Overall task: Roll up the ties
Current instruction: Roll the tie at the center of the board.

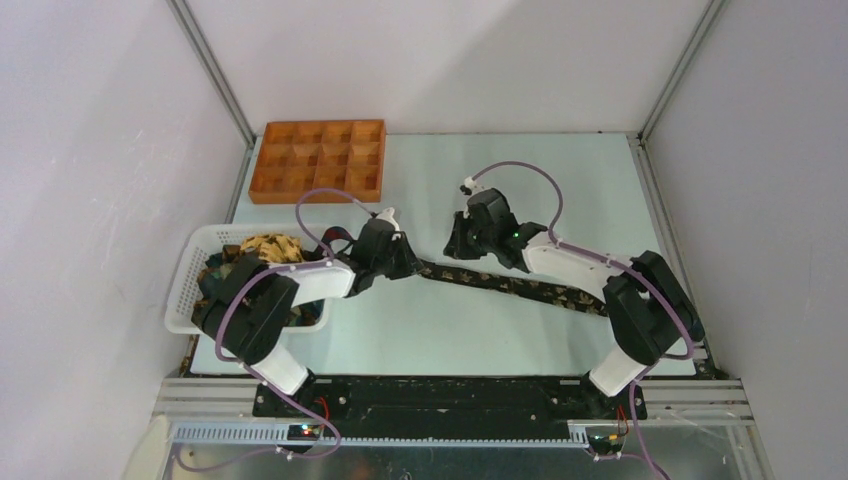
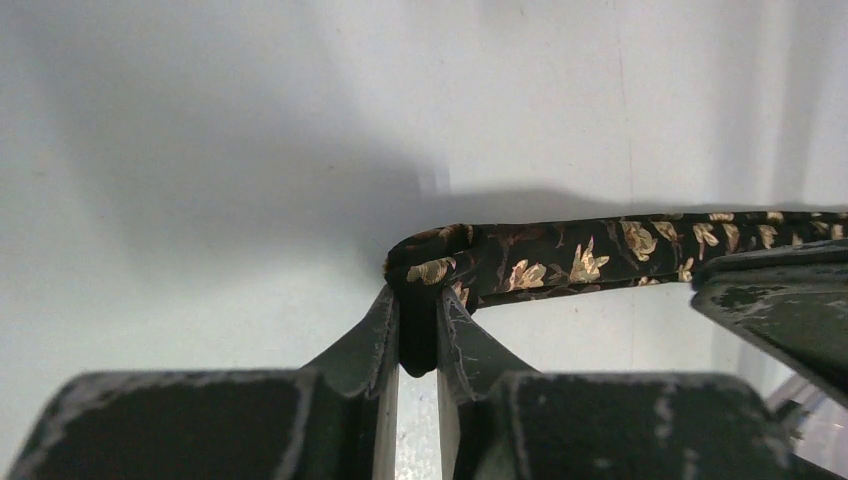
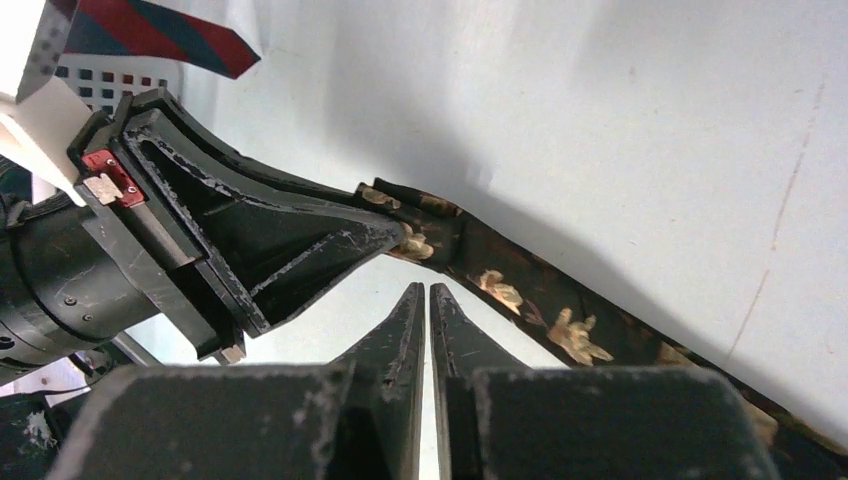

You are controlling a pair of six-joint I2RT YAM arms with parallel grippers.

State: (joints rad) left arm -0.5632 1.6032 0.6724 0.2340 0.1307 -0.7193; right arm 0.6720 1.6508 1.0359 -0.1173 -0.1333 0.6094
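One dark tie (image 1: 500,283) with gold leaf print lies stretched across the table, running from the middle toward the right arm. My left gripper (image 2: 418,300) is shut on its folded left end, and a dark fold of fabric is pinched between the fingers. The tie (image 2: 580,258) runs off to the right from there. My right gripper (image 3: 427,292) hangs just beside that same end with only a thin slit between its jaws and nothing in them. The tie (image 3: 530,300) passes just beyond its tips. More ties (image 1: 262,248) are heaped in the basket.
A white mesh basket (image 1: 190,275) stands at the left edge, under my left arm. An orange compartment tray (image 1: 318,160) sits at the back left. Both grippers (image 1: 408,262) (image 1: 458,245) are close together mid-table. A red and dark striped cloth (image 3: 160,30) shows by the basket.
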